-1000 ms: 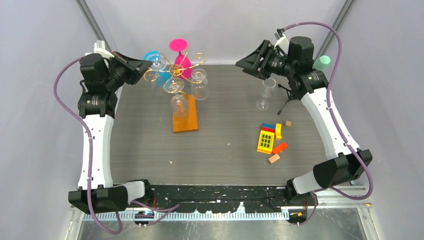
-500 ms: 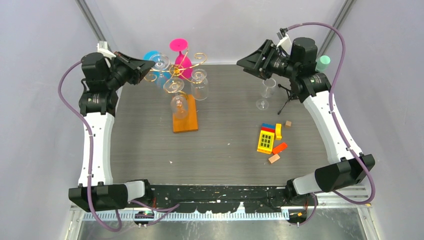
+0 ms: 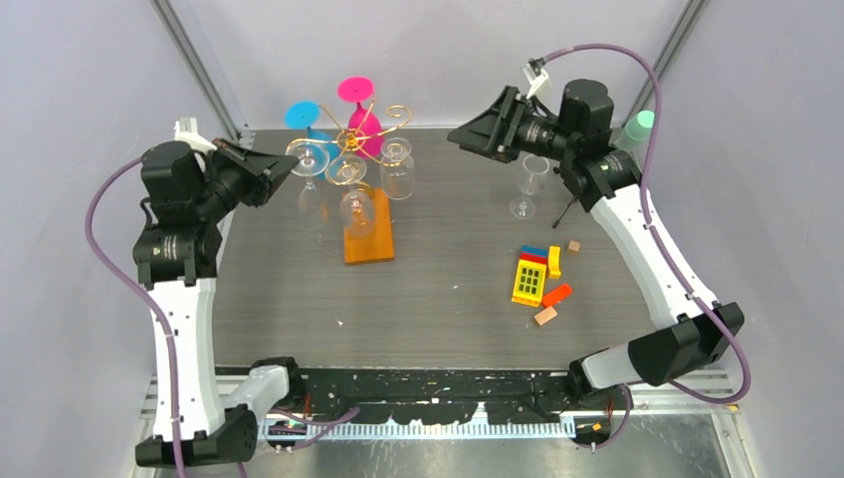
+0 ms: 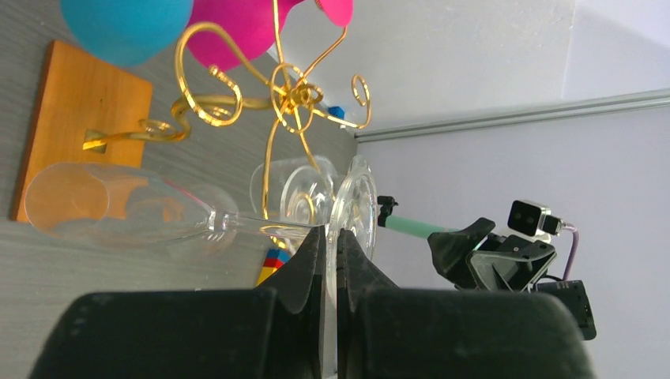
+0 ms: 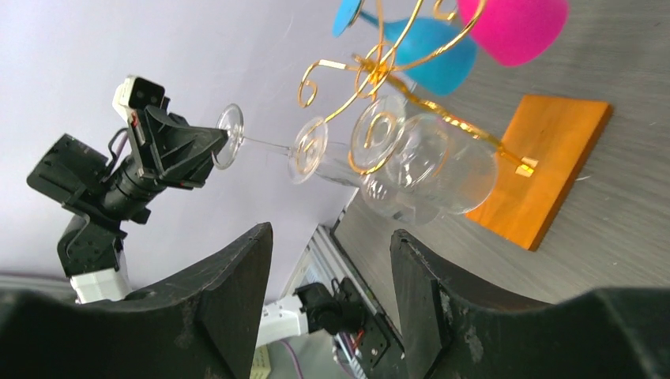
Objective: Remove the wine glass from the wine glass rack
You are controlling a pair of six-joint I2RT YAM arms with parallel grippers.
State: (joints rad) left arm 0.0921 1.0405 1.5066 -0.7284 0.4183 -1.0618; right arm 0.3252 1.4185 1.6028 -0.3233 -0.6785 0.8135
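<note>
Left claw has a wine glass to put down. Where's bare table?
Free: the patch between the wooden base and the toy blocks, and left of that base. Crowded: under the hanging glasses, and around the standing glass and tripod.

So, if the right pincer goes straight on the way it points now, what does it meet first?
Most likely the wine glass rack, at its gold scrolls or the clear glass hanging from them on that side. Depth is unclear, so which comes first I cannot tell.

I see a dark grey wood-grain table (image 3: 448,289), plain pale lilac walls (image 3: 468,50) around it, and aluminium posts (image 3: 199,70) in the back corners.
</note>
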